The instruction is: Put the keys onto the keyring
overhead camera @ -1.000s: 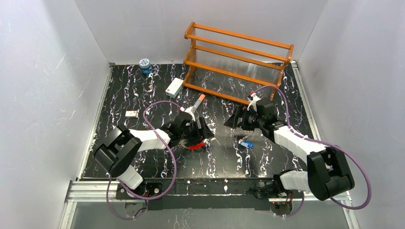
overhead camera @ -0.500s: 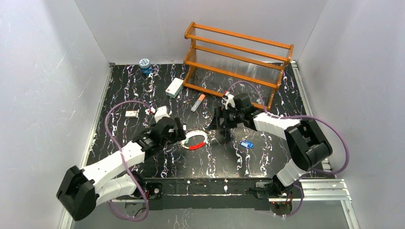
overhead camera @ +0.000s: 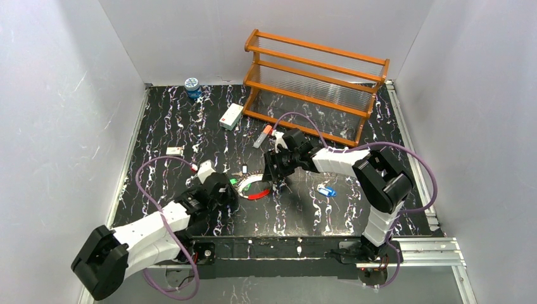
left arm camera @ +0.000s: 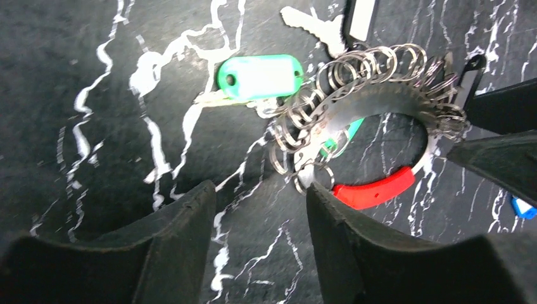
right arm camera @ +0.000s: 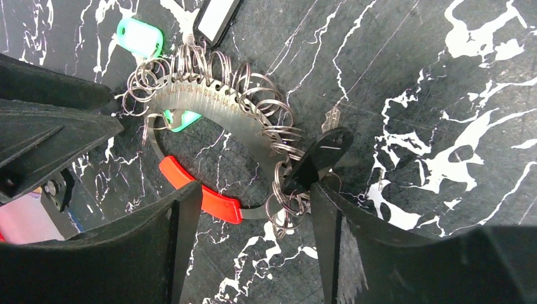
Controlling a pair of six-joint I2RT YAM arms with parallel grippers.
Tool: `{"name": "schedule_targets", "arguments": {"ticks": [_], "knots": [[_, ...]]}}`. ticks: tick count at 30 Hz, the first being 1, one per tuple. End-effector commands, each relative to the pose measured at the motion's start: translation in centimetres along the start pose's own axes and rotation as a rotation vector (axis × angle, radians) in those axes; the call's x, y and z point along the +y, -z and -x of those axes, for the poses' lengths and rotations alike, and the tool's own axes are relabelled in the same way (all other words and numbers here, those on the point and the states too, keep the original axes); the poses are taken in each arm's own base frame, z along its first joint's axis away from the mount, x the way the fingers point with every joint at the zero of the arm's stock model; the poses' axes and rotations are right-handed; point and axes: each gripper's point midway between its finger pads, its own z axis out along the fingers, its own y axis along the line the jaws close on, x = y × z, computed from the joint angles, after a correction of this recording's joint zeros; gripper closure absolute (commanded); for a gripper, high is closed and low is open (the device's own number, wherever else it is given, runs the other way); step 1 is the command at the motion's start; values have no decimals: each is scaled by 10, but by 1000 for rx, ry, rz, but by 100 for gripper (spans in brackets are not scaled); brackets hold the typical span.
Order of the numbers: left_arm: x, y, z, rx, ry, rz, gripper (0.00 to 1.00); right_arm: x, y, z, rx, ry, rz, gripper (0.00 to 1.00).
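Keyring (right arm camera: 209, 101) is lying flat mid table (overhead camera: 297, 215), loaded with little rings, green key (left arm camera: 259, 76) right at its edge. My left tool (left arm camera: 259, 196) hangs near it, jaws apart, holding nothing. Right tool (right arm camera: 253, 199) is open too, over the red end, gripping nothing.

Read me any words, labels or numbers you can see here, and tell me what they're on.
No text here is legible.
white box: red marking, too small to read.
blue-lidded jar: lid pattern too blurred to read.
green key tag: no writing shows.
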Motion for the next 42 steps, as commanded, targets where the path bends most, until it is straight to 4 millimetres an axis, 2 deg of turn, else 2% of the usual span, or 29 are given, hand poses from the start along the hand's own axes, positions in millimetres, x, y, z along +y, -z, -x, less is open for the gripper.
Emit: {"name": "schedule_targets", "arguments": {"ticks": [1, 8, 12, 14, 16, 18, 20, 25, 31, 34, 37, 42], "knots": [[-5, -14, -7, 34, -11, 10, 50, -8, 0, -13, 42, 1, -40, 31], [-33, -41, 15, 29, -183, 68, 57, -5, 15, -45, 72, -46, -18, 55], [-49, -57, 33, 14, -273, 122, 58, 4, 29, -57, 68, -64, -2, 56], [-56, -62, 40, 4, -302, 133, 56, 8, 34, -53, 34, -54, 2, 52], [-59, -64, 46, -3, -327, 145, 53, 7, 39, -48, 9, -54, -23, 43], [-60, -60, 50, -11, -338, 152, 50, 5, 46, -42, -14, -54, -56, 35], [-58, -52, 53, -20, -336, 150, 48, 2, 50, -33, -41, -48, -96, 31], [-40, -26, 42, -9, -274, 113, 45, -5, 48, -10, -70, 4, -154, 28], [-20, -5, 4, 59, -80, 3, 44, -9, 34, -1, -22, 42, -160, 30], [-24, -4, -7, 59, 19, -88, 44, -4, 26, -2, 5, 50, -117, 33], [-29, -8, -10, 46, 74, -140, 45, -1, 20, -9, 28, 29, -75, 38], [-35, -23, -6, 48, 5, -100, 49, 4, 19, -28, 57, -21, -24, 44]]}}
